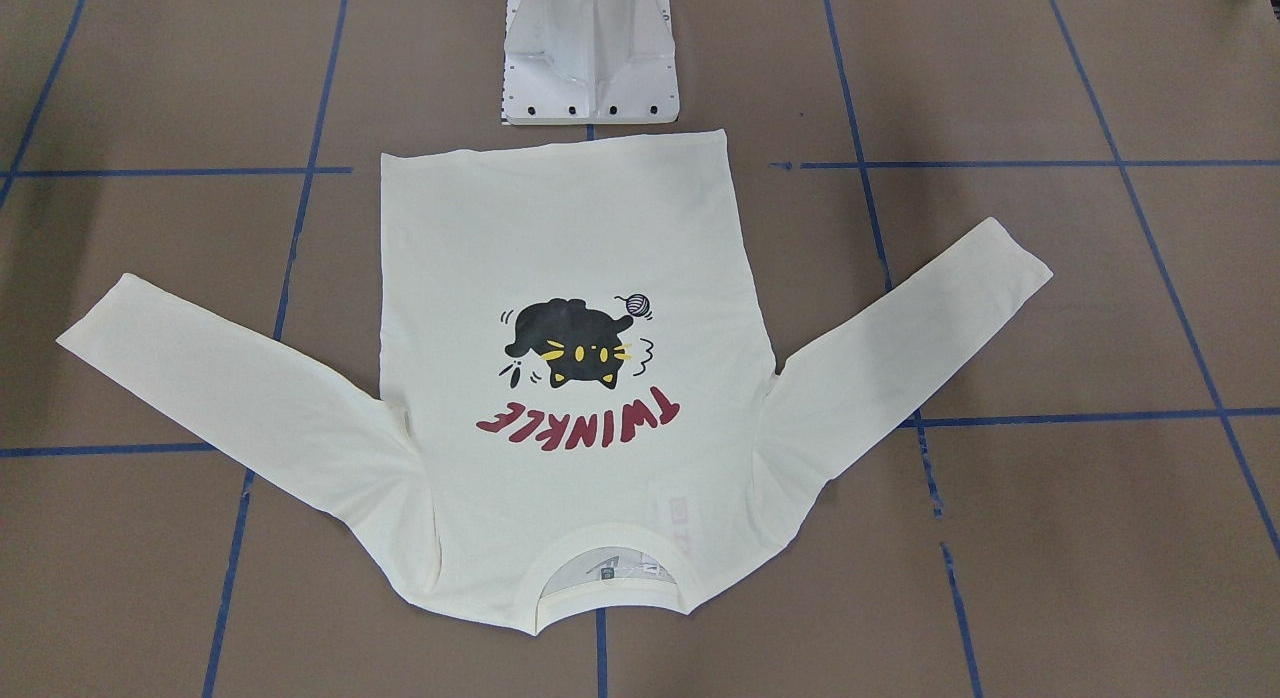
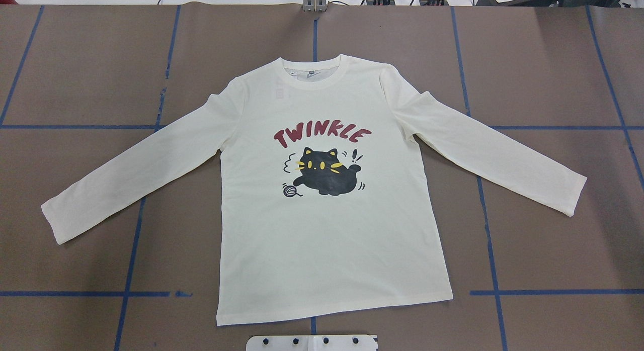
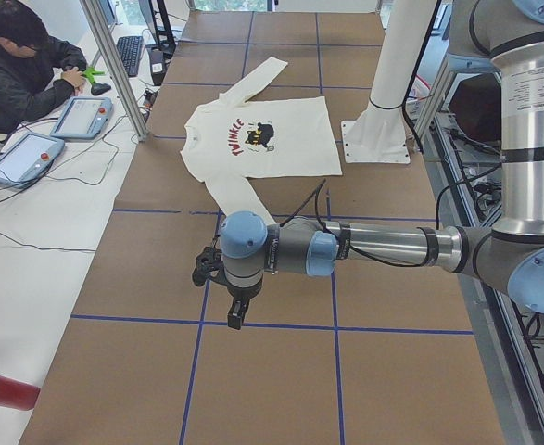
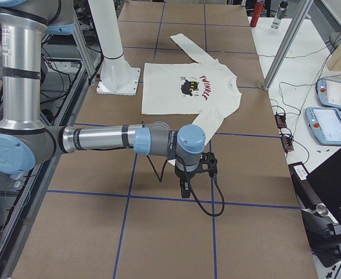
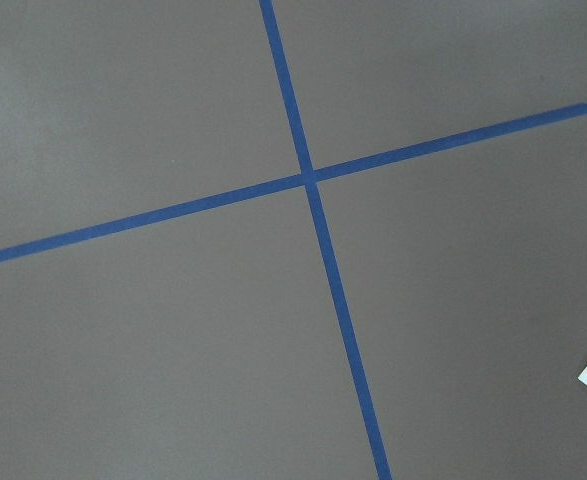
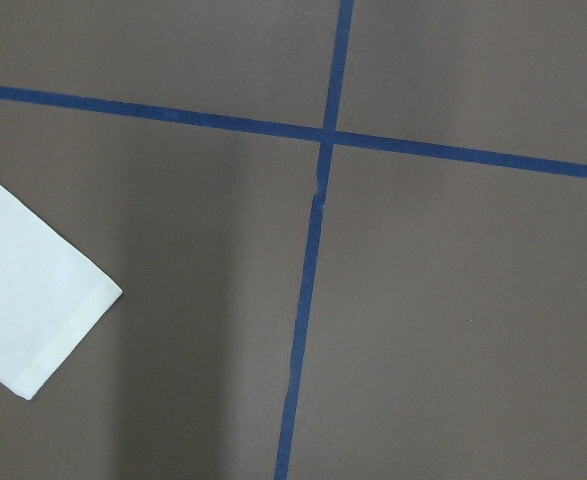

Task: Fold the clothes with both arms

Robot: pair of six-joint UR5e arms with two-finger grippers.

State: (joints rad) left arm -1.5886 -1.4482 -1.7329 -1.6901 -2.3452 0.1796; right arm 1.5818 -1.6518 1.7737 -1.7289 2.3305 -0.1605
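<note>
the shirt (image 2: 327, 240) lies flat and face up on the brown table (image 2: 75, 64), just in front of the white pedestal (image 1: 590, 68). its hem is the edge nearest the pedestal, almost touching it, and its collar is the edge farthest from it. both sleeves spread sideways and slant back toward the pedestal's side of the table. the black cat (image 2: 327, 172) and the red lettering (image 2: 322, 132) sit on the chest. blue tape lines (image 5: 313, 215) cross the table.

the left arm (image 3: 383, 246) reaches low over bare table, well off to one side of the pedestal. the left claw (image 3: 237, 315) points down, apart from the shirt. the right arm (image 4: 100, 139) does the same on the pedestal's other side, with the right claw (image 4: 185, 190) pointing down. each claw shows only in a side view, so i cannot tell how far open either one is.

the right wrist camera shows a sleeve cuff (image 6: 33, 300) flat on the table beside a tape crossing. a person (image 3: 12, 65) sits at a desk well away from the pedestal.
</note>
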